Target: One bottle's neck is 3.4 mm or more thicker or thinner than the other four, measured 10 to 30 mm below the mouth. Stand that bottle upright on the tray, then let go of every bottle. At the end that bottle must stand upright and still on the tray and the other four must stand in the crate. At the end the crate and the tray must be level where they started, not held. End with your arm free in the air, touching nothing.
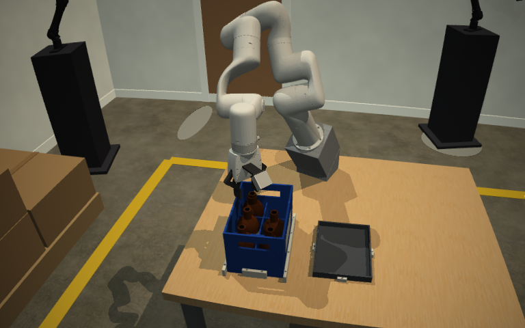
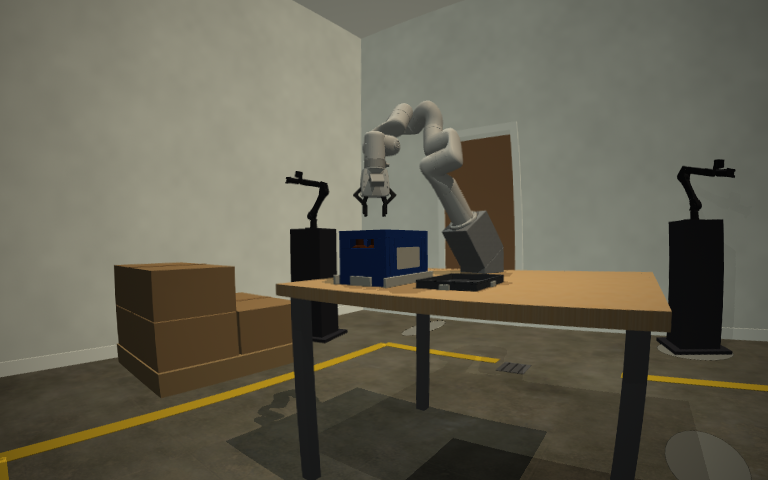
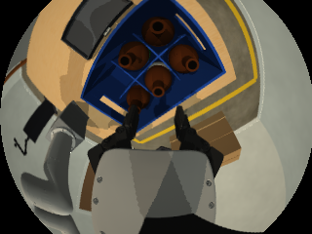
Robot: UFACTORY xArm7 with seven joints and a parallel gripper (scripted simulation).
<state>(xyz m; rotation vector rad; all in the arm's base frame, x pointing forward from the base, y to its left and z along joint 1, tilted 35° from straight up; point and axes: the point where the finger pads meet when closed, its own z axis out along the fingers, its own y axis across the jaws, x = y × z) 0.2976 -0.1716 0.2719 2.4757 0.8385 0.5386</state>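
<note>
nothing moved yet: tray bare, bottles all in the crate

near to far: the dark tray (image 1: 342,276) lies flat on the bench (image 1: 418,239), right of the crate (image 1: 253,257) and just beside it, with no bottle on it. the blue crate sits on the bench's left part with the brown bottles (image 1: 247,223) standing in its cells; the wrist view shows five mouths, none lifted out. which bottle has the odd neck cannot be told from these views. over the crate's far-left corner hangs the gripper (image 2: 374,210), well above the rim in the exterior view, its fingers apart and holding nothing. as a judgement, the task is at its start: the odd bottle is not yet found or gripped, and the lift, the carry to the tray, the upright set-down and the release are all left.
</note>
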